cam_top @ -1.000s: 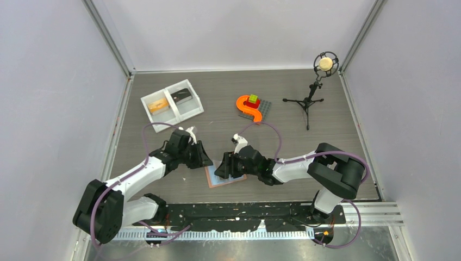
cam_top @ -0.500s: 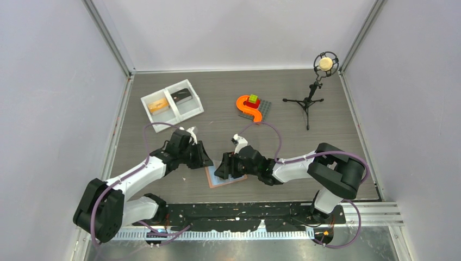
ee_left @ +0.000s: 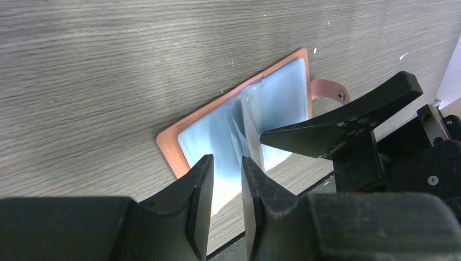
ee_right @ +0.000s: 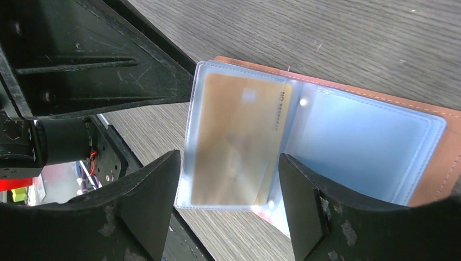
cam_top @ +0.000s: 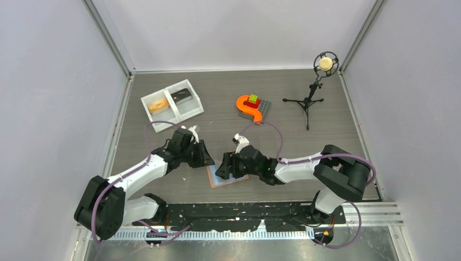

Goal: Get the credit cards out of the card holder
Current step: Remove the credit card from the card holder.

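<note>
The card holder [cam_top: 216, 180] lies spread open on the table, salmon-brown at its rim with light blue pockets [ee_left: 217, 136]. A clear pocket leaf stands up from its middle and holds a gold credit card [ee_right: 239, 141]. My right gripper [ee_right: 228, 185] is open wide, one finger on each side of that leaf and neither pressing it. Its black finger [ee_left: 337, 125] also shows in the left wrist view, tip against the raised leaf. My left gripper [ee_left: 227, 160] hovers at the left end of the holder, jaws a narrow gap apart with nothing between them.
A white two-compartment tray [cam_top: 187, 111] sits at the back left with a tan flat item [cam_top: 158, 106] and a dark one [cam_top: 181, 95] in it. An orange curved piece on a grey plate [cam_top: 250, 106] and a small microphone stand [cam_top: 310, 100] are further back.
The right gripper's jaws have spread wider around the raised leaf. Both arms have shifted only slightly, and the left jaws kept their gap.
</note>
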Controlling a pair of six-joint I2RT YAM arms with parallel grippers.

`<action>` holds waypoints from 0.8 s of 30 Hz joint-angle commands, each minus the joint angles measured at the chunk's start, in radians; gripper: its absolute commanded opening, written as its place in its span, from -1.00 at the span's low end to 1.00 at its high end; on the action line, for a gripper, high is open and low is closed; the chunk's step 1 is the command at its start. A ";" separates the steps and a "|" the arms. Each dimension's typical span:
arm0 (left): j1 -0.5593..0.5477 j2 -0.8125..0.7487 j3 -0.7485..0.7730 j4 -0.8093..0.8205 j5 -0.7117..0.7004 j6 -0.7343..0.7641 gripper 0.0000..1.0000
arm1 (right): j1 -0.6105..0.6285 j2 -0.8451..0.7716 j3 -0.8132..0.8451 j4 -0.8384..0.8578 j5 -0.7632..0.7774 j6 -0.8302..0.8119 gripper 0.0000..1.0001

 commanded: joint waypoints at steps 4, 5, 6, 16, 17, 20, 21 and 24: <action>-0.015 0.007 0.054 0.031 0.013 0.006 -0.45 | -0.003 -0.079 0.024 -0.051 0.060 -0.041 0.44; -0.016 0.007 0.055 0.031 0.012 0.006 -0.44 | -0.002 -0.085 0.024 -0.060 0.061 -0.045 0.44; -0.018 0.012 0.056 0.030 0.012 0.006 -0.44 | -0.001 -0.087 0.024 -0.063 0.061 -0.045 0.44; -0.043 0.057 0.082 0.032 0.007 0.006 -0.44 | 0.006 -0.116 0.028 -0.126 0.143 -0.066 0.34; -0.045 0.059 0.084 0.032 0.006 0.006 -0.44 | 0.006 -0.125 0.028 -0.140 0.157 -0.067 0.33; -0.054 0.062 0.094 0.031 0.001 0.005 -0.44 | 0.010 -0.158 0.030 -0.192 0.203 -0.075 0.31; -0.057 0.061 0.096 0.028 -0.002 0.004 -0.44 | 0.011 -0.165 0.031 -0.206 0.214 -0.076 0.31; -0.063 0.063 0.101 0.027 -0.013 0.006 -0.44 | 0.011 -0.214 0.026 -0.269 0.258 -0.076 0.31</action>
